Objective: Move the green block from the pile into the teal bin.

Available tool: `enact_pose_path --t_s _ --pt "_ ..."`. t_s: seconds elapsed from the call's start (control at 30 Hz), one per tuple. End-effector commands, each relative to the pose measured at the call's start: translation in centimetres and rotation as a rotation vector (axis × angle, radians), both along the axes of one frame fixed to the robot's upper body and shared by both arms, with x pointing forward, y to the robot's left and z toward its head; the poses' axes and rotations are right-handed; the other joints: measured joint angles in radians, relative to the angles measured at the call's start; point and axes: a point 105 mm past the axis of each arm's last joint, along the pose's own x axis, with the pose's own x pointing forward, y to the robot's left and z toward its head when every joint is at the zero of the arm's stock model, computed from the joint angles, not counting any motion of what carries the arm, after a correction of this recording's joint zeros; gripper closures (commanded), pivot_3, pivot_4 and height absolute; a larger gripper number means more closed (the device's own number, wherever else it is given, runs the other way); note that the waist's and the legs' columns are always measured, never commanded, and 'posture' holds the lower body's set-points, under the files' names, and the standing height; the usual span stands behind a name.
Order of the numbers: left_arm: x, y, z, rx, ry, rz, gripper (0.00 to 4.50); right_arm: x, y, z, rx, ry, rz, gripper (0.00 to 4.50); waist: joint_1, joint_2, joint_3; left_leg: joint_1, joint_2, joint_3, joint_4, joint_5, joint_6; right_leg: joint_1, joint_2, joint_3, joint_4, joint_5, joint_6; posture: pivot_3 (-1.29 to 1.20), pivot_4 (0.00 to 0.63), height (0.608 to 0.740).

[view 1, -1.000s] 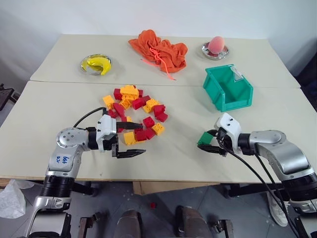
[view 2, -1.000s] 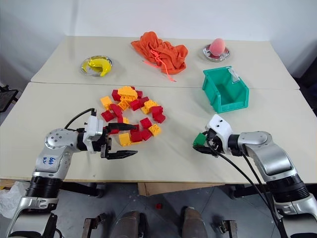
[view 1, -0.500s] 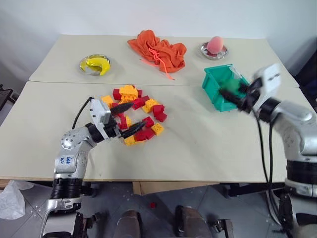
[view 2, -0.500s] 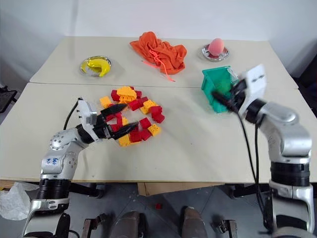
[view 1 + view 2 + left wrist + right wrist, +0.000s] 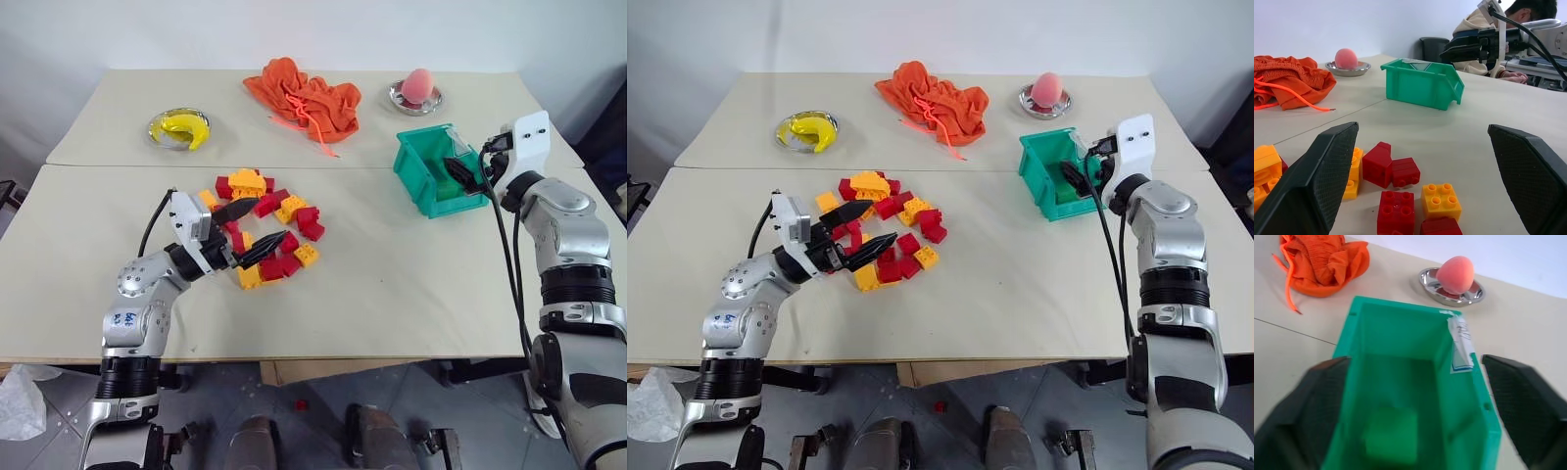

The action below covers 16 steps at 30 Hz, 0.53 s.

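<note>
From the head camera, the right gripper (image 5: 462, 174) sits over the teal bin (image 5: 416, 183) with its fingers spread apart, holding nothing, while the left gripper (image 5: 243, 234) hangs wide open right over the pile (image 5: 266, 221) of red and yellow bricks. Left wrist view: its two black fingers (image 5: 1312, 183) splayed wide above the bricks, bin out beyond them. Right wrist view looks down at a slant into the bin, and the green block (image 5: 1390, 434) is inside it, between the parted fingertips, looking blurry.
</note>
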Motion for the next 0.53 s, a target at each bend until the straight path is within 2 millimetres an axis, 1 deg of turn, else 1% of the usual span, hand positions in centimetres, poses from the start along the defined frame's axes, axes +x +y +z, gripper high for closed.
enact_pose_path --t_s 0.03,0.1,0.13,0.17,0.2,0.23,0.27,0.3,0.37,0.4,0.47,0.53 --pt "-0.4 0.9 0.4 0.063 -0.056 0.039 0.0 -1.5 1.4 2.0 -0.036 -0.135 0.143 0.04 0.0 0.0 0.0 0.0 0.0 0.0 0.0 0.0 0.0 0.0 0.0 0.0 0.0 0.0 0.0 0.0 0.15 0.74" --pt "-0.5 1.7 -0.3 0.11 -0.043 0.065 0.0 -3.4 3.2 1.9 -0.057 -0.202 0.312 0.04 0.001 0.0 0.0 0.0 0.0 0.0 -0.001 0.0 0.0 0.0 0.0 0.0 0.0 0.0 0.0 0.0 0.15 0.74" --pt "-0.6 2.5 -0.8 0.137 -0.037 0.091 0.0 -5.7 4.7 1.2 -0.068 -0.239 0.468 0.04 0.001 0.0 0.0 0.0 0.0 0.0 -0.001 0.0 0.0 0.0 0.0 0.0 -0.001 0.0 0.0 0.0 0.15 0.74" --pt "-0.7 3.0 -1.1 0.154 -0.034 0.107 0.0 -7.4 5.6 0.7 -0.075 -0.263 0.571 0.04 0.004 0.0 0.0 0.0 0.0 0.0 -0.002 0.0 0.0 0.0 0.0 0.0 -0.001 0.0 0.0 0.0 0.15 0.74" --pt "-0.8 3.4 -1.4 0.166 -0.031 0.119 0.0 -8.5 5.9 0.5 -0.058 -0.29 0.614 0.04 0.005 0.0 0.0 0.0 0.0 0.0 -0.002 0.0 0.0 0.0 0.0 0.0 -0.002 0.0 0.0 0.0 0.15 0.74" --pt "-0.9 4.1 -1.7 0.182 -0.028 0.139 0.0 -9.3 5.7 0.2 -0.013 -0.305 0.614 0.04 0.005 0.0 0.0 0.0 0.0 0.0 -0.002 0.0 0.0 0.0 0.0 -0.001 -0.002 0.0 0.0 0.0 0.15 0.74" --pt "-1.1 4.8 -2.0 0.2 -0.024 0.161 0.0 -10.1 5.5 -1.2 0.009 -0.248 0.626 0.04 0.005 0.0 0.0 0.0 0.0 0.0 -0.002 0.0 -0.001 0.0 0.0 -0.001 -0.002 0.0 0.0 0.0 0.15 0.74" --pt "-1.5 5.6 -2.6 0.239 -0.02 0.186 0.0 -11.1 5.5 -3.2 -0.017 -0.182 0.643 0.04 0.009 0.0 0.0 0.0 0.0 0.001 -0.001 0.0 -0.001 0.0 0.0 0.0 -0.002 0.0 0.0 0.0 0.15 0.74" --pt "-2.1 6.6 -3.1 0.281 -0.021 0.207 0.0 -12.8 5.5 -5.9 -0.079 -0.084 0.682 0.04 0.011 0.0 0.0 0.001 0.0 0.0 -0.001 -0.001 -0.001 0.001 0.0 -0.001 -0.002 0.0 0.0 0.0 0.15 0.74" --pt "-2.3 7.0 -3.1 0.29 -0.02 0.224 0.0 -13.5 5.4 -7.0 -0.119 -0.054 0.694 0.04 0.011 0.0 0.0 0.001 0.0 0.0 -0.001 -0.001 -0.001 0.001 0.0 -0.001 -0.002 0.0 0.0 0.0 0.15 0.74" --pt "-2.6 7.9 -3.2 0.296 -0.018 0.261 0.0 -14.3 4.6 -8.2 -0.139 -0.025 0.67 0.04 0.011 0.0 0.0 0.001 0.0 0.0 -0.001 -0.001 -0.001 0.001 0.0 0.0 -0.002 0.0 0.0 0.0 0.15 0.74" --pt "-2.8 8.4 -3.4 0.294 -0.009 0.285 0.0 -14.3 4.0 -8.5 -0.132 -0.024 0.63 0.04 0.009 0.0 0.0 0.001 0.0 0.001 -0.001 -0.001 -0.001 0.001 0.0 0.0 -0.001 0.0 0.0 0.0 0.15 0.74"
